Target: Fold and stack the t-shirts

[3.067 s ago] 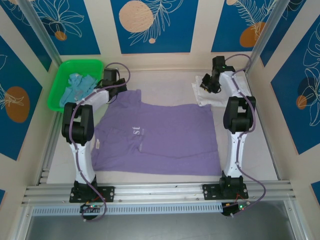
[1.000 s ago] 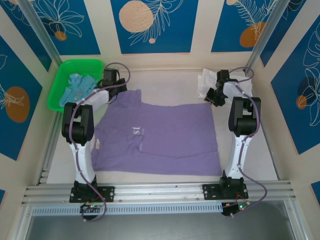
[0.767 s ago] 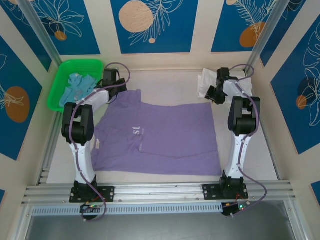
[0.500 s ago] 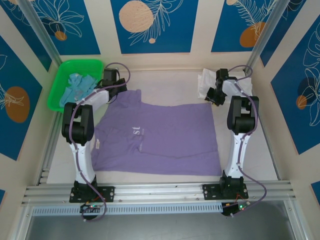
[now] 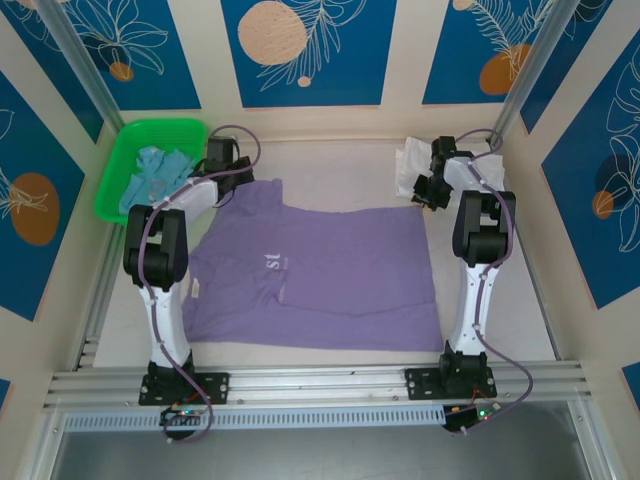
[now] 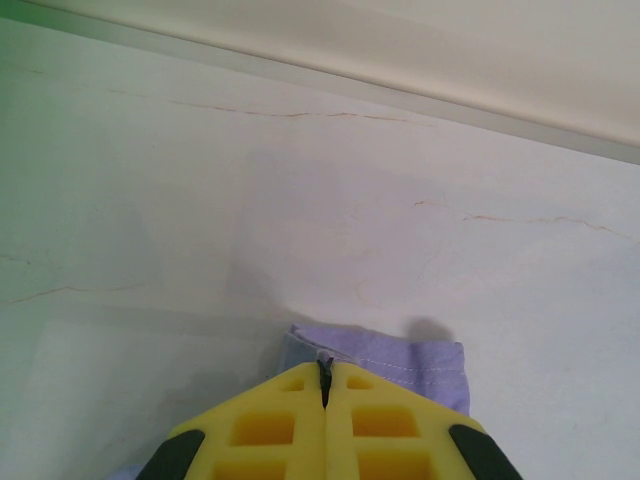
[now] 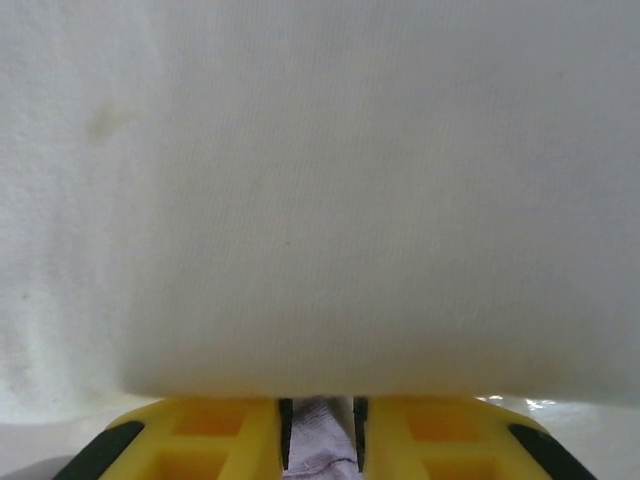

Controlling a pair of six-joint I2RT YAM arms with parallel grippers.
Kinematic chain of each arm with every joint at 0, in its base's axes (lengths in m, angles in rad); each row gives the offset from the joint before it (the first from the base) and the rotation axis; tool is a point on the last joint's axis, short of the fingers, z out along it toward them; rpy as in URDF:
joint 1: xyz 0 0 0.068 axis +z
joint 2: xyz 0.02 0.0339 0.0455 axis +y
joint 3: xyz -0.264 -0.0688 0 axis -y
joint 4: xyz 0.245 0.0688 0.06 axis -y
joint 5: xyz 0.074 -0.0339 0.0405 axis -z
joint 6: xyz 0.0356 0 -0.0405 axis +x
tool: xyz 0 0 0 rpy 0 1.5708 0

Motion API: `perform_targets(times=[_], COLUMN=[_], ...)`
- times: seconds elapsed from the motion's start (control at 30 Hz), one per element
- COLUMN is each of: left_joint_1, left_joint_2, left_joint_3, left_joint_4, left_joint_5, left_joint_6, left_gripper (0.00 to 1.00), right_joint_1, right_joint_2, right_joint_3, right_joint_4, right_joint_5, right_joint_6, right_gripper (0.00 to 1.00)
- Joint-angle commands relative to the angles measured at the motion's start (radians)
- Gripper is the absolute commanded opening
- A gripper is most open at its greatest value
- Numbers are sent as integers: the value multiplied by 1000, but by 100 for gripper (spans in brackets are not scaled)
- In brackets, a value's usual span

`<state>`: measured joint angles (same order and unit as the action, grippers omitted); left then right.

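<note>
Blue leaf-patterned panels (image 5: pixel 305 50) line cream walls (image 5: pixel 408 55) around a pale tabletop (image 5: pixel 330 165).

Large t-shirt (image 5: pixel 320 270) mid-table, basket (image 5: pixel 170 135) back left holding crumpled t-shirt (image 5: pixel 150 172), folded t-shirt (image 5: pixel 408 165) back right.

A green basket (image 5: pixel 170 130) sits at the far left corner of the counter (image 5: pixel 330 165). The counter is pale, and up close it has thin brown lines on it (image 6: pixel 400 230). The walls have blue panels (image 5: pixel 340 60) with orange circles (image 5: pixel 272 32) and white leaves. A shiny metal pole (image 5: pixel 85 65) stands behind the basket. A metal rail (image 5: pixel 320 380) runs along the near edge.
</note>
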<state>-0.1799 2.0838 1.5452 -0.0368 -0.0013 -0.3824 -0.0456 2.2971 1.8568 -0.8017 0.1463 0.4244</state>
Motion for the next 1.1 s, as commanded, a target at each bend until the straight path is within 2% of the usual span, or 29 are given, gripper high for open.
perform_targets(times=[0.0, 0.2, 0.4, 0.5, 0.73, 0.93, 1.07], left_joint_1=[-6, -6, -4, -4, -4, 4, 22], left_joint_2=[-31, -28, -30, -30, -31, -73, -106], left_joint_3=[3, 4, 3, 4, 3, 32, 48], left_joint_4=[14, 14, 12, 14, 15, -30, -42], left_joint_5=[-14, -13, -14, -12, -14, -36, 32], left_joint_6=[25, 23, 22, 22, 25, 80, 149], left_gripper=[0, 0, 0, 0, 0, 0, 0], right_joint_1=[8, 9, 10, 12, 13, 7, -14], right_joint_2=[13, -20, -7, -5, -22, -112, -201], right_joint_3=[3, -48, -34, -35, -55, -139, -216], right_joint_4=[-28, 5, -12, -14, 1, 83, 145], right_joint_5=[-33, -45, -50, -56, -49, -51, -105], right_joint_6=[-22, -24, -25, -31, -29, -26, 4], right_gripper=[30, 31, 17, 15, 0, 0, 0])
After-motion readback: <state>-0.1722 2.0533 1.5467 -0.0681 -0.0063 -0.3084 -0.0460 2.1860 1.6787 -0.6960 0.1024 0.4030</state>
